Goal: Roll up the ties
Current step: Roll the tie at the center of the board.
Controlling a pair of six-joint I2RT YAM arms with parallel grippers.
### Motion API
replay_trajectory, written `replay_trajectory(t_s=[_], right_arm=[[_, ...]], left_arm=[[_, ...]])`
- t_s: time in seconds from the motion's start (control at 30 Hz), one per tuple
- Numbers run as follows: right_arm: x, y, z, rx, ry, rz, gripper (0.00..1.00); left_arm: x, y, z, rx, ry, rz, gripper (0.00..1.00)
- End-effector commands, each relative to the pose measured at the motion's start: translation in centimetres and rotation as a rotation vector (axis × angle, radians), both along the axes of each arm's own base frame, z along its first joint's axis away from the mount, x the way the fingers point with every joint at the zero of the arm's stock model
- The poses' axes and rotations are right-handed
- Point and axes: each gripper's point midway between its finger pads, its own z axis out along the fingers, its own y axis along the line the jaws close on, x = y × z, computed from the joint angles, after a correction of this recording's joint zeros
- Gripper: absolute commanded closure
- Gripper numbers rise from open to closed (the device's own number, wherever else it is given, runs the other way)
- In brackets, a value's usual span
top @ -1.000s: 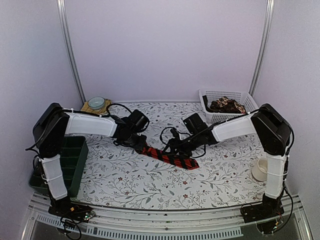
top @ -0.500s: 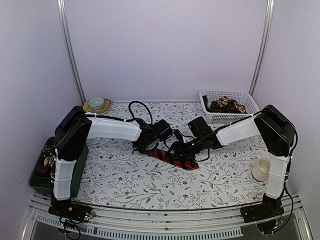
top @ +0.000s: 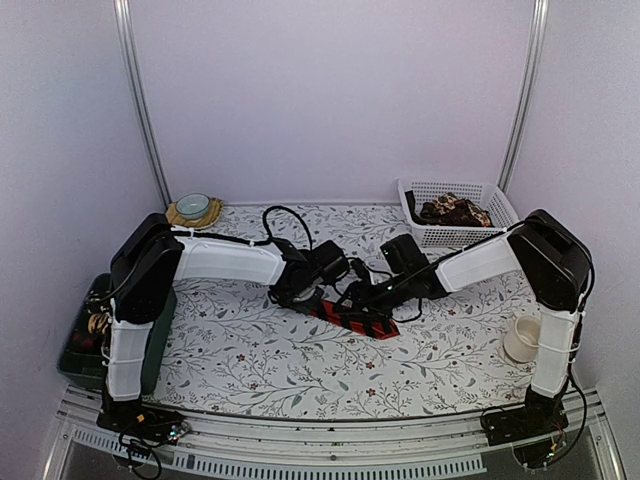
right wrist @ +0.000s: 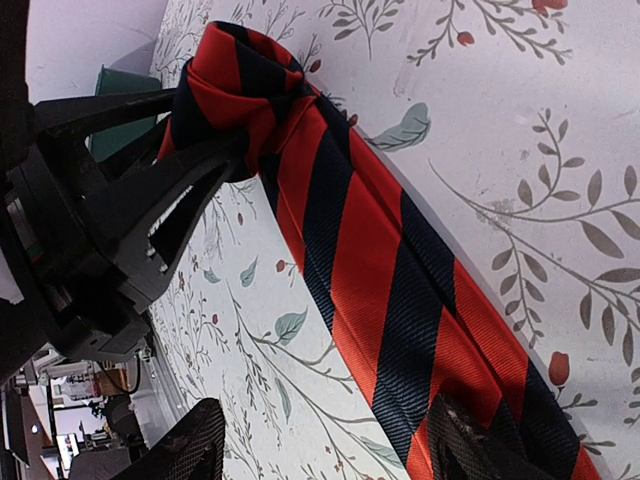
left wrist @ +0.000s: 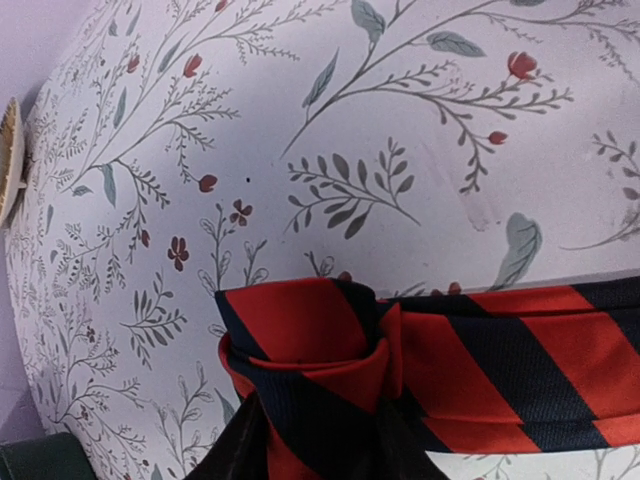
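Reaches toward the middle with the left arm [top: 215,258] and the right arm [top: 475,258], forearms low and nearly level, wrists close together. Holds the right gripper [top: 362,297] with fingers [right wrist: 195,445] wide apart, gripping nothing. Has the left gripper [top: 308,296] partly apart around the tie [left wrist: 310,350] at its coiled end; not possible to tell whether pressing it.

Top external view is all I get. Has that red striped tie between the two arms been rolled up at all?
Observer: Yes. The left wrist view shows one end of the tie curled into a small coil.
Visitor: Is anything holding that coil?
Observer: The left pincer has a finger on each side of it; whether it squeezes, I cannot tell.
Visitor: And the other arm?
Observer: The right pincer stands open, one fingertip over the flat striped stretch.
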Motion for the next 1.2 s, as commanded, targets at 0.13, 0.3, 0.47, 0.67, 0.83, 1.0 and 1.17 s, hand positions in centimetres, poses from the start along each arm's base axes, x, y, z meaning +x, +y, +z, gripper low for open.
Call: replay_trajectory(t_s=[0.13,0.3,0.47,0.67,0.83,1.0,1.17], right_arm=[[0.5,-1.4,0.2,0.019,0.023,-0.039,0.3],[0.7,-1.7,0.2,0.039,0.038,-0.047,0.31],[0.8,-1.8,0.4,0.081,0.06,-0.044,0.31],[0.8,-2.0,0.5,0.091,0.068,-0.043,0.31],[0.9,-2.3,0.7,0.085,0.063,-0.044,0.31],[1.1,-2.5,0.8,0.082,0.062,-0.043,0.32],[1.0,-2.6,1.0,0.088,0.06,-0.041,0.32]], left_arm=[[-1.6,-4.4,-0.2,-0.172,0.088,-0.092,0.58],[-1.9,-5.5,0.0,-0.24,0.106,-0.13,0.39],[-2.2,-6.3,-0.5,-0.301,0.14,-0.149,0.25],[-2.4,-6.9,-0.1,-0.429,0.175,-0.178,0.0],[-2.1,-7.1,1.4,-0.502,0.155,-0.207,0.0],[-2.4,-8.2,4.5,-0.599,0.124,-0.295,0.0],[-3.1,-8.5,3.0,-0.659,0.193,-0.311,0.0]])
